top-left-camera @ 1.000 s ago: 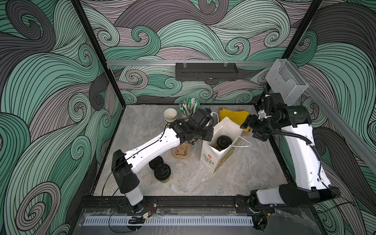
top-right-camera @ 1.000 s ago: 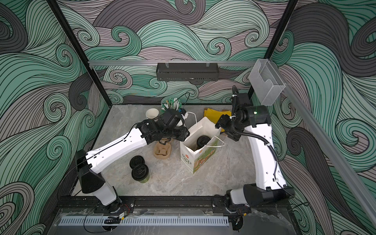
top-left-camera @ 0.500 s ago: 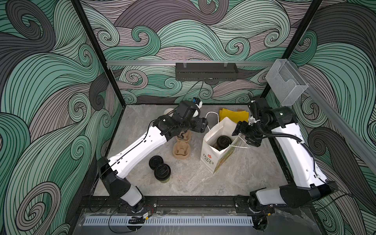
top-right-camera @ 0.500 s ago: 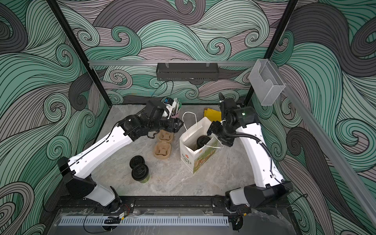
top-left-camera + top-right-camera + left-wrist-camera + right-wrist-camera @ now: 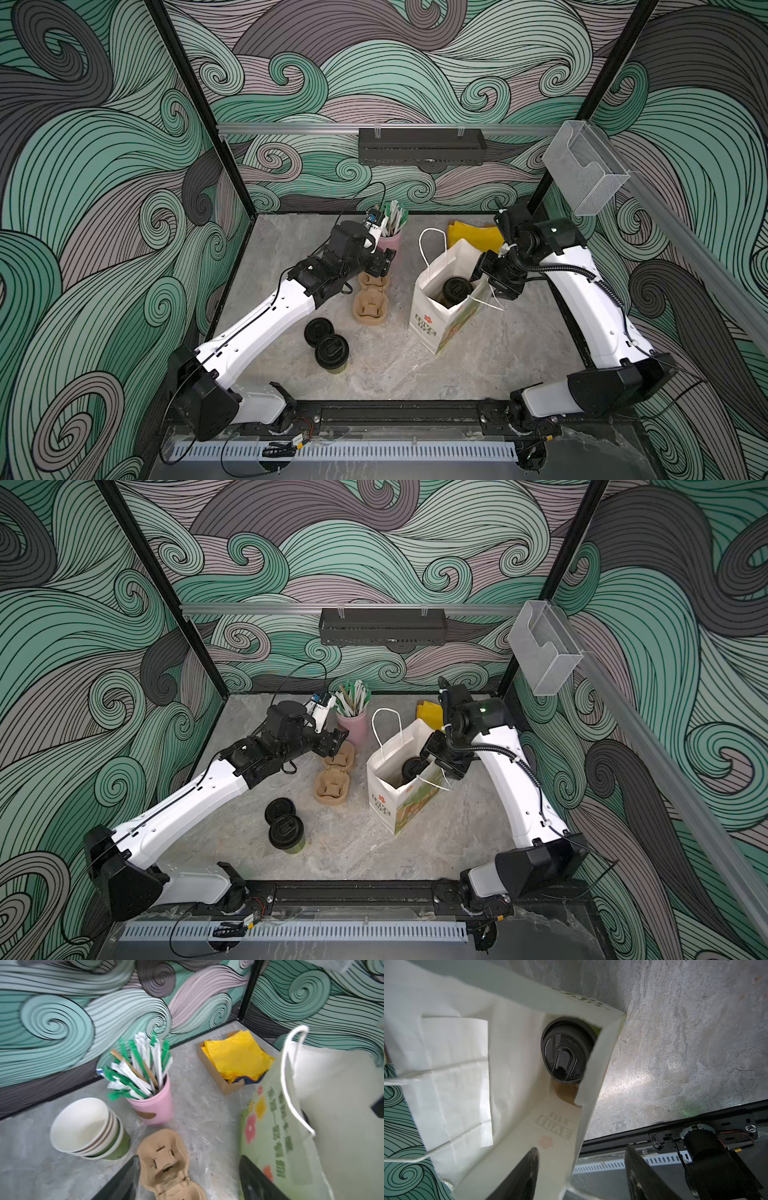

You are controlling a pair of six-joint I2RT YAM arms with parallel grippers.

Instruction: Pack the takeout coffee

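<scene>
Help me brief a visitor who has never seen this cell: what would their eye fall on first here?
The swirling teal, grey and mauve wave-patterned walls around the cell dominate. On the grey marbled table, right of centre, stands an open white flower-printed paper bag with a black-lidded cup inside, the right gripper at its rim. At the back, a pink cup of green-and-white wrapped straws adds colour.

I see the grey marbled counter (image 5: 498, 353) carrying a pink cup of straws (image 5: 390, 243) and stacked paper cups (image 5: 87, 1130) by its far edge, with yellow napkins (image 5: 473, 235) in its far right corner. Mid-counter, brown pulp carriers (image 5: 370, 307) lie beside a standing white bag (image 5: 432, 320). Toward the front left sits a lidded green cup (image 5: 331, 353), with a black lid (image 5: 318, 331) just beside it.
</scene>
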